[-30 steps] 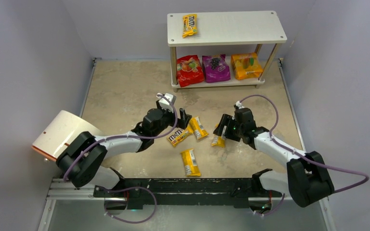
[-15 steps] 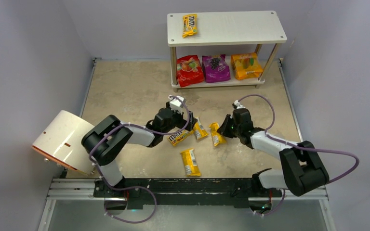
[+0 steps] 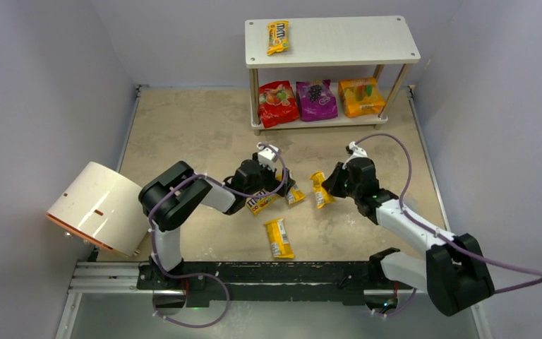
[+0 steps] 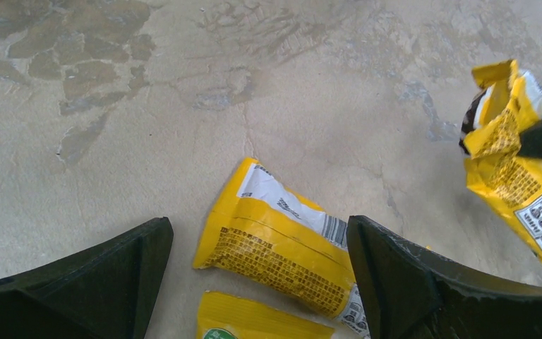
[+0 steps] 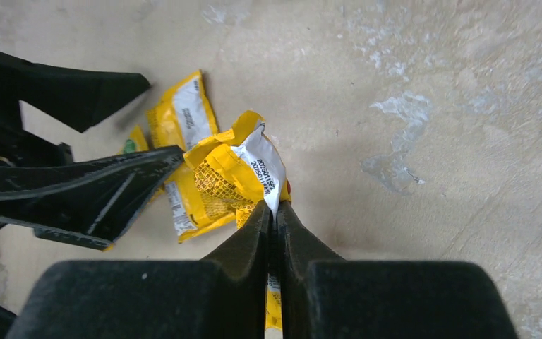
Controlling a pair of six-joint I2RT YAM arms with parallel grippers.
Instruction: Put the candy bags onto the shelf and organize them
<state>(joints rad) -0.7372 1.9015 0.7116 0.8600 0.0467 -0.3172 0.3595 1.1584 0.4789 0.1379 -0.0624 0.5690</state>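
- The right gripper [image 5: 274, 212] is pinched tight on a crumpled M&M's packet [image 5: 233, 176], just beside the left arm's fingers.
- The left gripper [image 4: 257, 279] is spread wide, straddling a face-down packet [image 4: 282, 247] flat on the table [image 4: 113, 106].
- A third packet [image 3: 261, 202] and a fourth packet [image 3: 278, 237] lie nearby.
- The shelf [image 3: 353, 41] carries a top-tier packet [image 3: 277, 37]; below sit the red pouch [image 3: 277, 103], purple pouch [image 3: 316, 99] and orange pouch [image 3: 360, 96] side by side.

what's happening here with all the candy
The right gripper is shut on a yellow M&M's packet. The open left gripper straddles a second packet lying on the table. Two more packets lie loose nearby. On the white shelf, a fifth packet sits on the top tier, with the red pouch, purple pouch and orange pouch on the lower.
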